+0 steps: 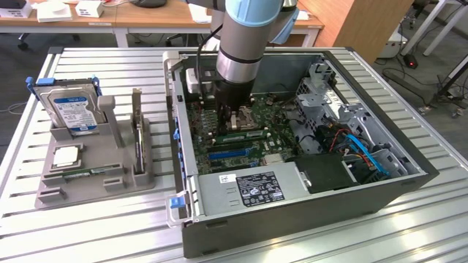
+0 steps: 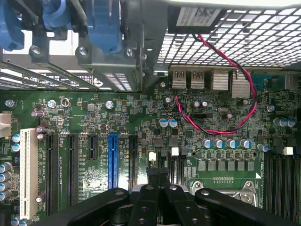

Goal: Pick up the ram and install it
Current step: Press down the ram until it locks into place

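The gripper, closed with nothing visible between its fingers, hangs over the motherboard inside the case, apparently near the ram slots.

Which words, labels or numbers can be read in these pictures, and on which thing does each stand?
None can be read for certain.
Hard drive: blue-white label, print too small.
Power supply: white sticker and black label, print too small.
Motherboard: white markings beside the slots, blurred.
Sticker on the case wall: barcode-like print, illegible.
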`<state>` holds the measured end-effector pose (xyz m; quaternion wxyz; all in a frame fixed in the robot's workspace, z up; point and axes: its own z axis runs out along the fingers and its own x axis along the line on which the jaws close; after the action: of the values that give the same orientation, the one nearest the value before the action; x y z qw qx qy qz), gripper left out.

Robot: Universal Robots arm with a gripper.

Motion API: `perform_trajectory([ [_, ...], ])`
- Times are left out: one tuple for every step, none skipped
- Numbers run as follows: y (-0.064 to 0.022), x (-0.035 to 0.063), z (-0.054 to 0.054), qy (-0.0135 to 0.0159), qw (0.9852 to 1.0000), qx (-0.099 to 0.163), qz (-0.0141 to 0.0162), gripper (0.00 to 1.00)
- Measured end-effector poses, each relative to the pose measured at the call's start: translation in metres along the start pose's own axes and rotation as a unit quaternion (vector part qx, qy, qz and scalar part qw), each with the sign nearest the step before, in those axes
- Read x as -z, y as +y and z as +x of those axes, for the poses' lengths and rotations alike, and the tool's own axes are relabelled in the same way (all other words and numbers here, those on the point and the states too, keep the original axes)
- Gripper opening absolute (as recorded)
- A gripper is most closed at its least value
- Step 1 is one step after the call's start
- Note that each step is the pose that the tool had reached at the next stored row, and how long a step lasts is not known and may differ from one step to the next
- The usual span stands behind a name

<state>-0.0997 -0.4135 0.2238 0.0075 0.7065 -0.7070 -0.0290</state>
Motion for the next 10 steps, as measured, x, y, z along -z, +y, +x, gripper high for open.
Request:
perform_trajectory([
  [0.0, 0.001, 0.0, -0.0002, 1.0, 0.0, 0.0002, 0.09],
  [0.0002, 0.0029, 0.0, 0.0002, 1.0, 0.0, -0.0001, 0.09],
  [0.0003, 0.0051, 0.0, 0.0003, 1.0, 0.0, -0.0003, 0.09],
  [0.0005, 0.0074, 0.0, 0.0003, 1.0, 0.0, -0.0002, 0.09],
  [0.0006, 0.0097, 0.0, 0.0003, 1.0, 0.0, -0.0002, 0.09],
  [0.0007, 0.0121, 0.0, 0.0004, 1.0, 0.0, -0.0003, 0.09],
  [0.0008, 0.0143, 0.0, 0.0003, 1.0, 0.0, -0.0002, 0.09],
  [0.0009, 0.0164, 0.0, 0.0003, 1.0, 0.0, -0.0002, 0.09],
  [0.001, 0.0183, 0.0, 0.0003, 1.0, 0.0, -0.0002, 0.09],
  [0.0011, 0.0198, -0.001, 0.0003, 1.0, 0.0, -0.0002, 0.09],
])
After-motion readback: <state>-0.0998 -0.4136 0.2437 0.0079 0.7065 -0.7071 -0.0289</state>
